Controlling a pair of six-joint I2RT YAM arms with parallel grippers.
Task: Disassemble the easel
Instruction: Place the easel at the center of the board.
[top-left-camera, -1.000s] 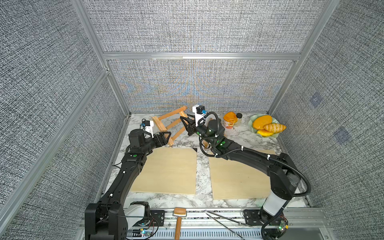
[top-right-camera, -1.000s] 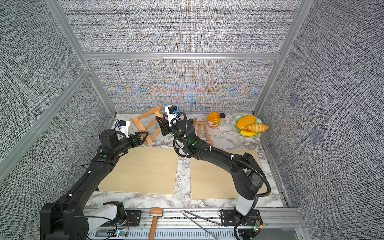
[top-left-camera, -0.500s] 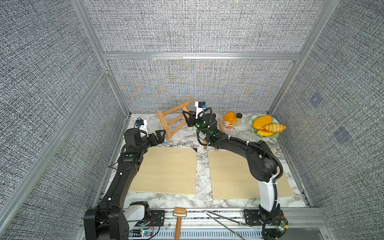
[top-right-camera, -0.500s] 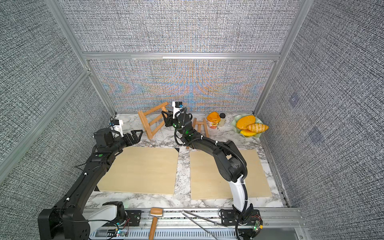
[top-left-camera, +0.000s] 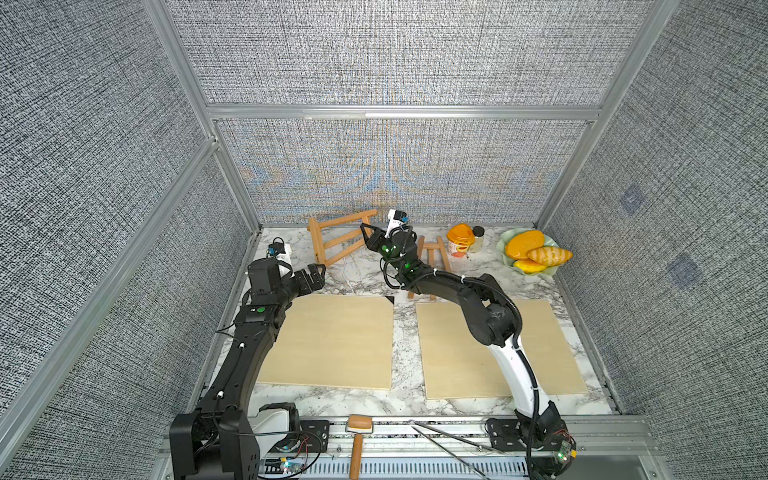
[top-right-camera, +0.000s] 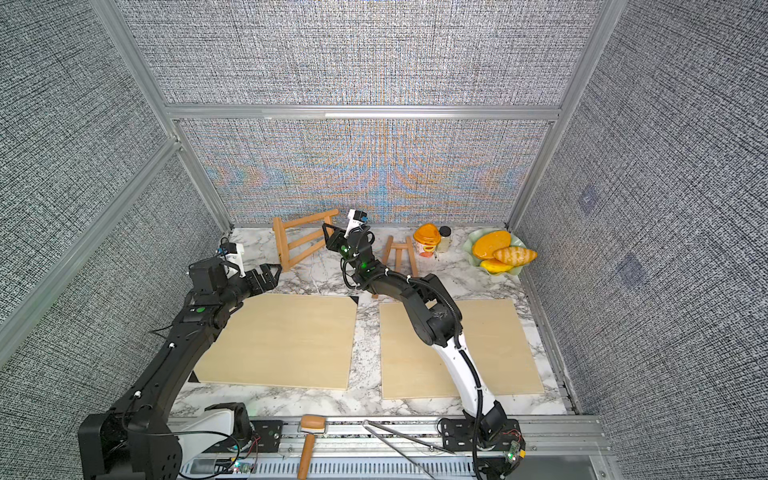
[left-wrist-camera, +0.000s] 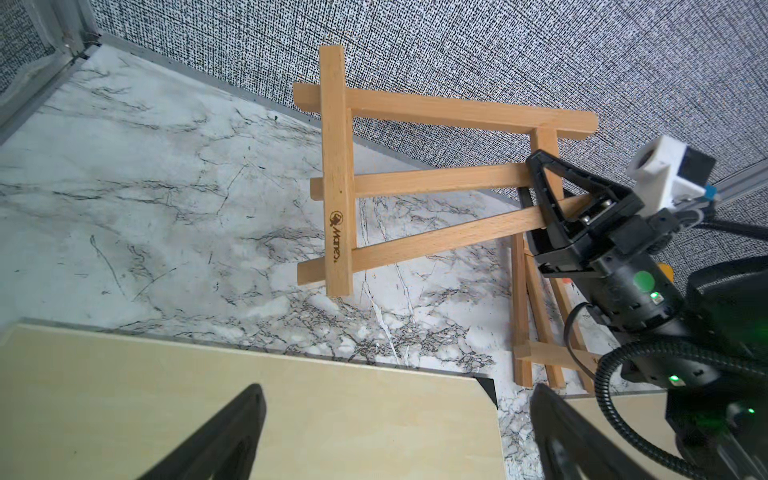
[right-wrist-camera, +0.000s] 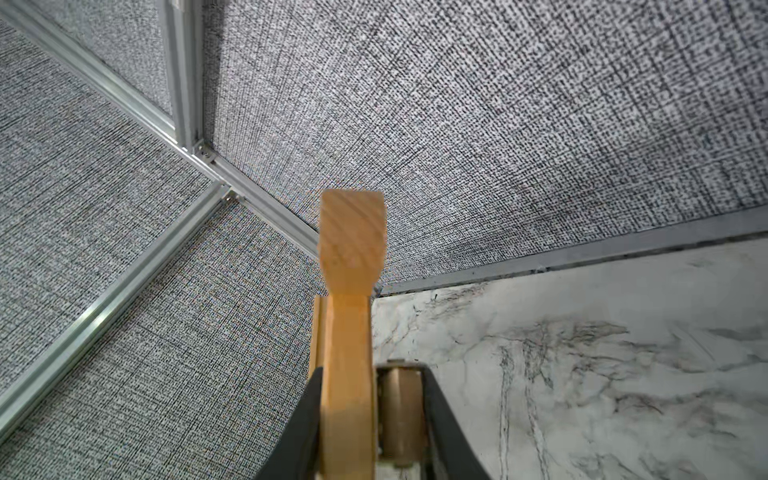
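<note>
The easel's wooden frame is held tilted in the air near the back wall. My right gripper is shut on one of its slanted rails. My left gripper is open and holds nothing. It hangs over the corner of the left board, a short way in front of the frame's crossbar. A second, smaller easel piece lies flat on the marble behind my right arm.
Two plywood boards lie side by side on the marble table. At the back right stand an orange cup, a small jar and a green fruit bowl. A hammer and tongs rest on the front rail.
My left gripper has opened fully and drawn back to the left. My right gripper has carried the frame a little toward the back wall.
</note>
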